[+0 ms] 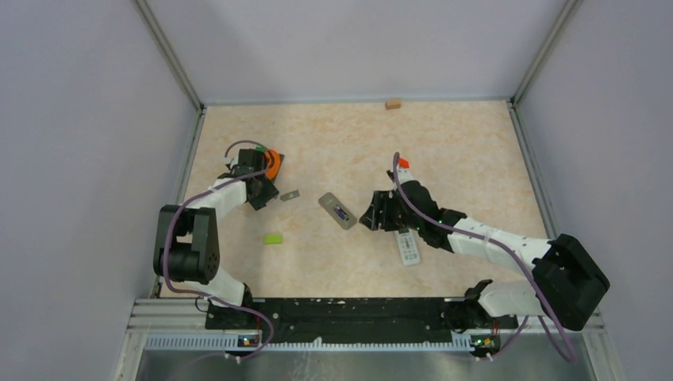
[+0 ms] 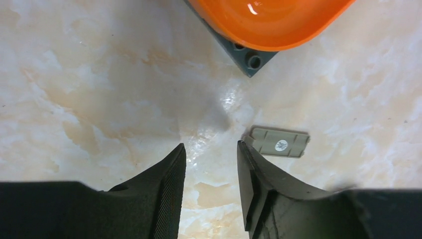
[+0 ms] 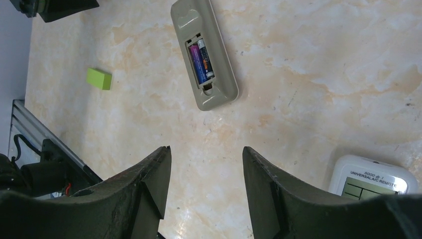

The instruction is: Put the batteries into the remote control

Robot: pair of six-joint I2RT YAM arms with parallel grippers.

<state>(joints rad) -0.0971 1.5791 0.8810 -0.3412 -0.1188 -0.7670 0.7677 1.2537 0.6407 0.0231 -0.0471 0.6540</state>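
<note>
Just ahead of your right pincer (image 3: 206,152), spread and empty, the remote (image 3: 217,92) lies back-up so two batteries (image 3: 201,62) show inside, and your left pincer (image 2: 211,147), spread too, sits by the lid (image 2: 278,143), maybe to grab it.

Just ahead of the left gripper (image 2: 211,149) a white glare patch shines on the glossy table (image 2: 99,74), with a soft grey shadow beside it, and a small highlight gleams on the orange bowl (image 2: 268,20) further ahead. Ahead of the right gripper (image 3: 206,152) the surface is evenly lit and sharp enough that print on the white remote (image 3: 373,179) beside one finger reads clearly, while both grippers' black fingers come out dark with little detail. The top view is bright and diffuse, lit from overhead, with only faint, soft-edged shadows close around both tools.
</note>
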